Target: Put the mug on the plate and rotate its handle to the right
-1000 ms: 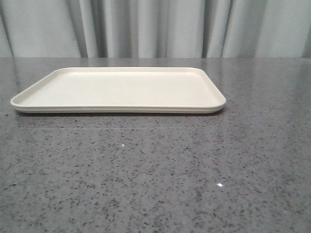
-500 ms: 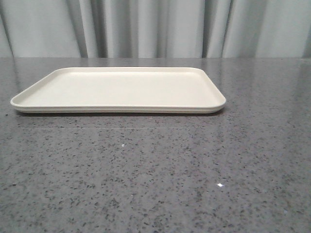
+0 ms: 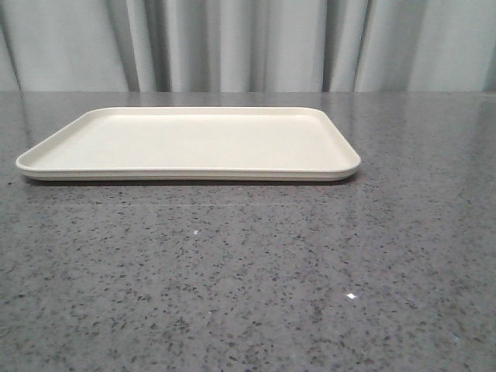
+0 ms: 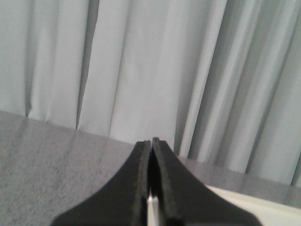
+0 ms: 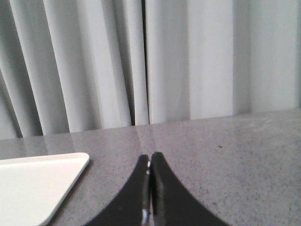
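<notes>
The cream-white rectangular plate (image 3: 194, 143) lies flat on the grey speckled table, left of centre in the front view, with nothing on it. The mug and its handle are out of view in every frame. My left gripper (image 4: 151, 141) is shut, its black fingers pressed together with nothing between them; a corner of the plate (image 4: 263, 209) shows just beyond it. My right gripper (image 5: 150, 156) is also shut and empty, hovering over bare table with a plate corner (image 5: 42, 181) off to one side. Neither gripper appears in the front view.
A pale pleated curtain (image 3: 248, 43) hangs along the table's far edge. Grey speckled tabletop (image 3: 256, 279) stretches in front of the plate and to its right.
</notes>
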